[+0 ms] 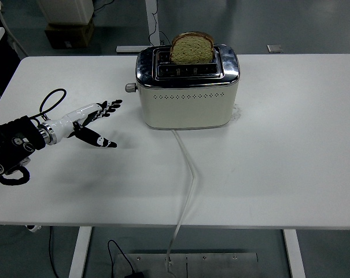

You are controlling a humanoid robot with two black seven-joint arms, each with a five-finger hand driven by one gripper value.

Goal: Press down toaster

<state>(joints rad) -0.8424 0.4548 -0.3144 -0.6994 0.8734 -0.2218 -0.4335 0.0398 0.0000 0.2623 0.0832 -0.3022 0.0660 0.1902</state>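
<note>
So one toaster (187,92) sits mid-table, one bread slice (192,48) sticking up; left hand (91,119), fingers spread and empty, just left of its lever (129,87), not touching.

We can read no text anywhere; the toaster (187,87) bears only a small dark mark on its chrome top, too small for us to make out.

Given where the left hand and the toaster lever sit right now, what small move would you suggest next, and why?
Probably draw the left hand back, away from the lever it has already pressed and let go. The lever sits high on the toaster, the bread stands raised, and the fingertips are clear of the lever.
</note>
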